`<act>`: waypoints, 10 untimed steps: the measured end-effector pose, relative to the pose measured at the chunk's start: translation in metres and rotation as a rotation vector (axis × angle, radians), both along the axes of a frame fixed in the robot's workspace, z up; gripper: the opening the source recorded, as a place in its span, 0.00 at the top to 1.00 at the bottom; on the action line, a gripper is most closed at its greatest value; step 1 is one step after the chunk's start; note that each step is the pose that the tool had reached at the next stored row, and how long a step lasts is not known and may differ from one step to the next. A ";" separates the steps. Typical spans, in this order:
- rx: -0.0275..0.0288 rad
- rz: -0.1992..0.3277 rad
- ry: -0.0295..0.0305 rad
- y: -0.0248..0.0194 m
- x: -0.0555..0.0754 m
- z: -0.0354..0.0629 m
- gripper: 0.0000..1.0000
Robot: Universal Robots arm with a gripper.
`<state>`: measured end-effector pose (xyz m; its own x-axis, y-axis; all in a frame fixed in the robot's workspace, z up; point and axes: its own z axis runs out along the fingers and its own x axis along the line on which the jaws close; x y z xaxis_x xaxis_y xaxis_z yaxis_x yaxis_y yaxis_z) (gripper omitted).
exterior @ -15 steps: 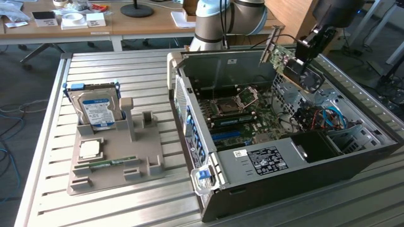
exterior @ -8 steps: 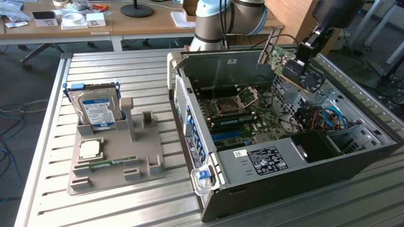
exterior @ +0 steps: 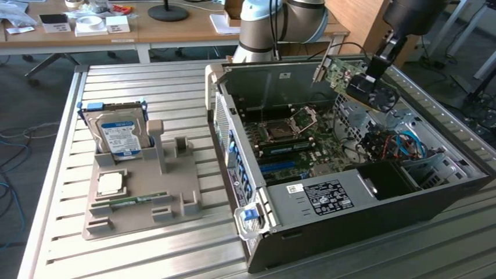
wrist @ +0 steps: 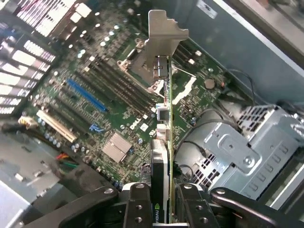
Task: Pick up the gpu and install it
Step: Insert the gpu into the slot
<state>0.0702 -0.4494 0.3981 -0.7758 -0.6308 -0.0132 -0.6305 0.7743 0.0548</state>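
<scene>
Black and paired, the gripper (exterior: 355,81) pinches the gpu (exterior: 336,71) between its fingers (wrist: 137,204). In the wrist view we see the card edge-on, its silvery bracket (wrist: 164,35) pointing away from the wrist. It hangs over the open computer case (exterior: 349,215), above the motherboard (wrist: 95,104). Under it lie the CPU socket (exterior: 283,129) and a blue slot (wrist: 85,97), and the metal drive cage (wrist: 247,142) stands close beside. Well apart, on the slatted table (exterior: 139,87), a grey holder (exterior: 166,215) carries the hard drive (exterior: 118,136) and RAM stick (exterior: 133,201).
</scene>
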 end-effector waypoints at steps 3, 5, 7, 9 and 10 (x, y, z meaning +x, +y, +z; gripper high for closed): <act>0.0000 0.055 0.0000 0.0000 0.000 -0.0003 0.73; 0.0000 0.092 0.0000 0.0000 0.000 -0.0006 0.73; 0.0000 0.128 0.0000 0.0000 0.000 -0.0008 0.73; 0.0001 0.164 -0.0001 0.0000 0.000 -0.0011 0.73; 0.0001 0.183 0.0000 0.0000 0.000 -0.0012 0.73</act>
<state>0.0702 -0.4494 0.3969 -0.6484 -0.7612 -0.0133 -0.7606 0.6469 0.0548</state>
